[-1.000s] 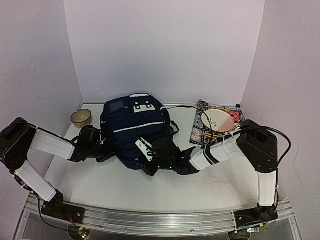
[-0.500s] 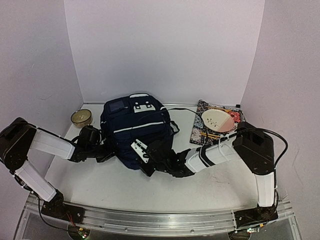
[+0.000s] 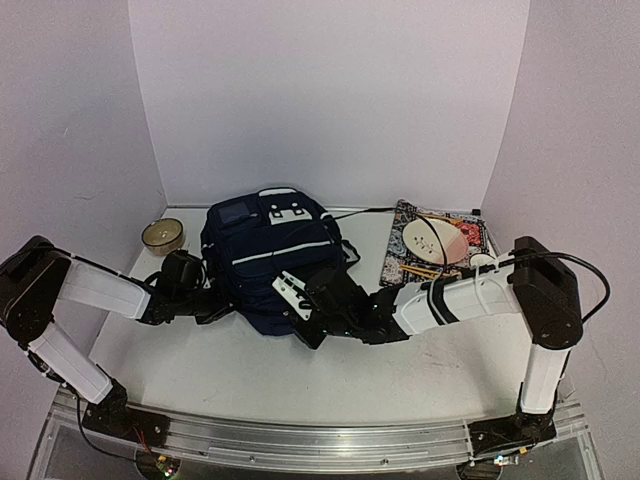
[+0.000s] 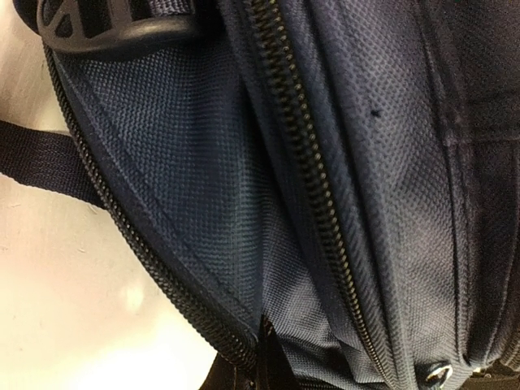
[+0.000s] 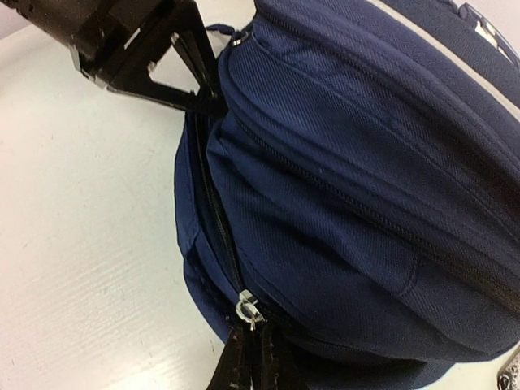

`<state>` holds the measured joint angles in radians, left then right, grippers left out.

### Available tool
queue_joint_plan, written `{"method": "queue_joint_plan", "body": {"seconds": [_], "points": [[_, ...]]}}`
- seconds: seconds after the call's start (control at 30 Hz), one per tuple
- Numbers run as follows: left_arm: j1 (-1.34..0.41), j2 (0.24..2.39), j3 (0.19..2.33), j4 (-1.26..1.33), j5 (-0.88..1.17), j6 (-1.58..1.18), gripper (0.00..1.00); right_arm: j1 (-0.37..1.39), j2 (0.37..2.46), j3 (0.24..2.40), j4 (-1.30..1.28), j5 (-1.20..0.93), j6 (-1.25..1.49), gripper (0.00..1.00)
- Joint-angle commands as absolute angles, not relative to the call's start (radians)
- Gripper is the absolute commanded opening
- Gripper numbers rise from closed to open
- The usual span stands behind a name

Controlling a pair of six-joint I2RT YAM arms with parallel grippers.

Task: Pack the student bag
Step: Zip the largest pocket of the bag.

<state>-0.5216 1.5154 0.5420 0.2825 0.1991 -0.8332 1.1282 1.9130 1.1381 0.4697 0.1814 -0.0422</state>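
Packing hardly begun, seemingly. Right gripper (image 5: 250,349) pinched shut on zip pull (image 5: 246,311), 6 o'clock on bag (image 3: 265,255); left gripper (image 5: 203,91) clamped on its fabric at 9. Book (image 3: 398,258) at 2, unpacked.

The student bag (image 3: 265,265) is navy blue with a white stripe and white patches; its zip pull (image 5: 246,311) is silver. Near the far right corner, a book (image 3: 400,265) shows black-and-white swirls with red, under a cream plate (image 3: 437,240) tinted salmon and dark-speckled. The bowl (image 3: 162,235) by the far left corner is olive-tan. The bench (image 3: 250,380) is white.
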Motion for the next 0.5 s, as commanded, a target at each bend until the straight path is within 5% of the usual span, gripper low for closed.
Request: {"method": "queue_joint_plan", "body": {"seconds": [0.0, 0.47], "points": [[-0.46, 1.474, 0.592, 0.173, -0.001, -0.761, 0.0, 1.128, 1.805, 1.168, 0.285, 0.235, -0.053, 0.0], [-0.395, 1.456, 0.66, 0.075, -0.135, -0.679, 0.0, 1.046, 1.814, 1.15, 0.152, 0.289, 0.077, 0.0]]}}
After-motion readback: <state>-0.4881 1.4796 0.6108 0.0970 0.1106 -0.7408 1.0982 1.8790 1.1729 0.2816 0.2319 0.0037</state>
